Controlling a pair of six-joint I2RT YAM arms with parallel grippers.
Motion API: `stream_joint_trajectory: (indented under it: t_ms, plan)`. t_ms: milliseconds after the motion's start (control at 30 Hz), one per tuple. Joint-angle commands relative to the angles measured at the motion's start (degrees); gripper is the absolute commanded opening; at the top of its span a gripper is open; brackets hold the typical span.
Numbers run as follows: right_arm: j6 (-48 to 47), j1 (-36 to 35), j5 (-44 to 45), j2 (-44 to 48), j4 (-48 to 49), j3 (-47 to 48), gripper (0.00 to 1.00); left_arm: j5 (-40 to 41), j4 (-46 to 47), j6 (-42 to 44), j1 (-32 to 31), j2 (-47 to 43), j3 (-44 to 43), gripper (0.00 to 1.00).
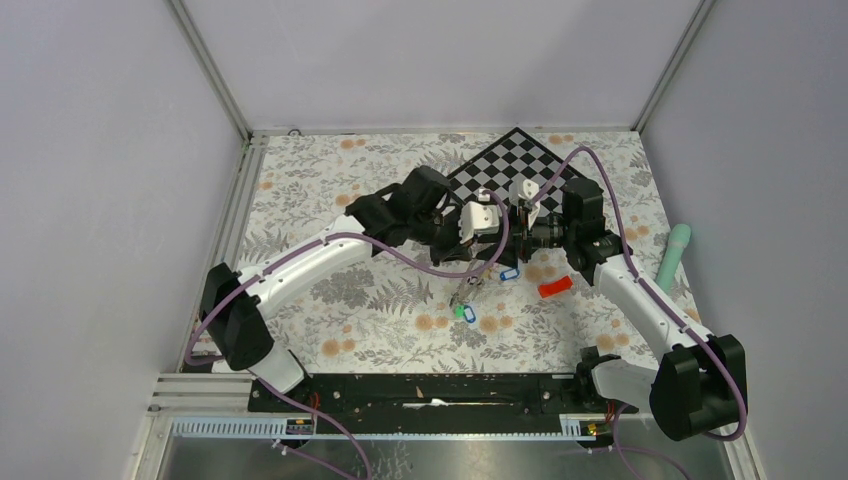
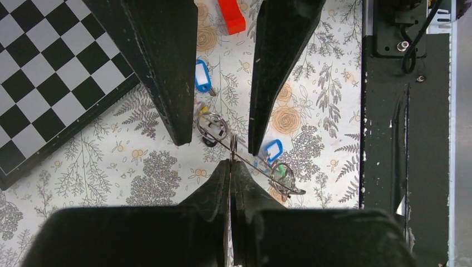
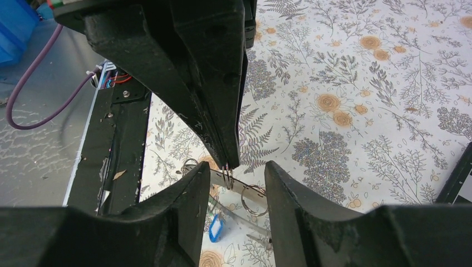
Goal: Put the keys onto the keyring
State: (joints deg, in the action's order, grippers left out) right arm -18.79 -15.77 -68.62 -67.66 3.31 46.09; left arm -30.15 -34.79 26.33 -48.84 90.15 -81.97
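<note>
The left gripper (image 2: 230,164) is seen shut, its tips clamped on the keyring (image 2: 233,143). The keyring is a thin metal ring, held edge-on above the middle of the flowered tabletop (image 1: 400,340). Small wire loops (image 2: 211,125) are seen beside the clamped spot; whether they are threaded on the keyring cannot be told. On the tabletop below, a green-tagged key (image 1: 462,312) and a blue-tagged key (image 1: 490,323) are laid just beside each other. A second blue-tagged key (image 1: 510,272) is laid a little further right. The right gripper (image 3: 236,173) is faced toward the left one, with its jaws set apart on either side of the keyring. Whether the ring is touched by them cannot be told. Further right a red block (image 1: 555,288) is laid, and a teal cylinder (image 1: 676,255) is seen near the right edge. A chequered board (image 1: 520,165) is set behind both grippers.
</note>
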Motion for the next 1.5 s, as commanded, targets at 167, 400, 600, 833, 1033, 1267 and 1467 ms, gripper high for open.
stream_joint_trajectory:
  t_ms: [167, 400, 600, 833, 1033, 1267, 1467]
  plan:
    - [-1.88, -0.73, -0.39, -0.06, 0.06, -0.56, 0.44, -1.62, 1.58, -2.84, -0.14, -0.62, -3.93, 0.0]
    - [-1.25, -1.22, -0.29, -0.62, 1.25, -1.36, 0.31, -1.72, 1.56, -3.12, -0.18, -0.46, -4.13, 0.0]
    - [-1.34, -1.48, -0.02, -0.81, 1.59, -1.78, 0.27, -2.08, 1.56, -3.4, -0.03, -0.32, -4.23, 0.0]
    - [2.41, -1.55, -1.27, -0.81, 5.18, -1.57, 0.02, -3.83, 1.57, -3.98, 0.68, 0.11, -4.49, 0.0]
    - [18.32, -1.17, -2.03, -1.65, 18.94, -0.47, 0.0, -14.98, 1.64, -3.91, 7.16, -0.9, -5.24, 0.34]
    - [50.8, -0.49, 0.45, -5.55, 56.84, -1.52, 0.0, -26.75, 13.14, -9.73, 14.81, -5.76, 1.08, 0.44]
    - [54.54, -0.54, 3.09, -6.38, 60.65, -2.48, 0.0, -26.87, 23.07, -16.11, 15.17, -8.6, 4.7, 0.45]
